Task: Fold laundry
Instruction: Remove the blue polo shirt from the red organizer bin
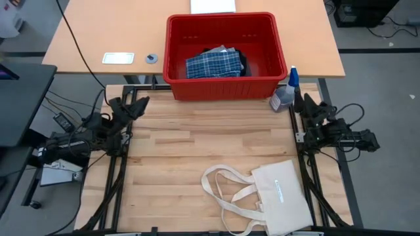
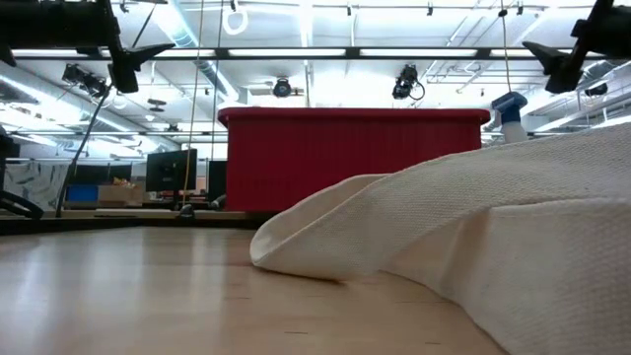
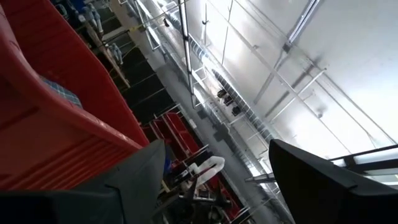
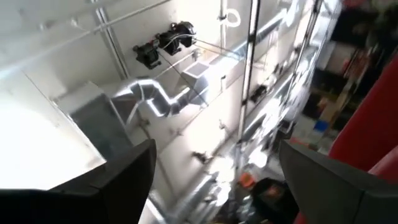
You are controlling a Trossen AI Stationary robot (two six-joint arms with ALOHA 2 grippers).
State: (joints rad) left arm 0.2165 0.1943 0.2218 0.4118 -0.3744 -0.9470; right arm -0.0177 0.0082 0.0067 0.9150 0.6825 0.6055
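Two grippers are being held raised at the table's side edges, and nothing is being gripped or touched by either. At the near edge of the wooden table [image 1: 177, 151], a cream canvas tote bag [image 1: 279, 196] is being left lying flat, its long handles [image 1: 226, 190] looped out toward the middle. Farther back, the left gripper [image 1: 139, 103] is being kept at the left edge with its fingers [image 3: 134, 180] spread apart and tilted up toward the ceiling. The right gripper [image 1: 304, 103] is being kept at the right edge, its fingers [image 4: 124, 174] likewise spread wide with only air between them. Just beside it, a blue-capped spray bottle [image 1: 286, 92] is being left standing at the table's far right corner. Beyond, the laundry is being kept inside a red plastic basket [image 1: 226, 88]: a blue-white plaid piece [image 1: 211, 64] is lying folded on top, with a black piece [image 1: 243, 63] showing at its right side.
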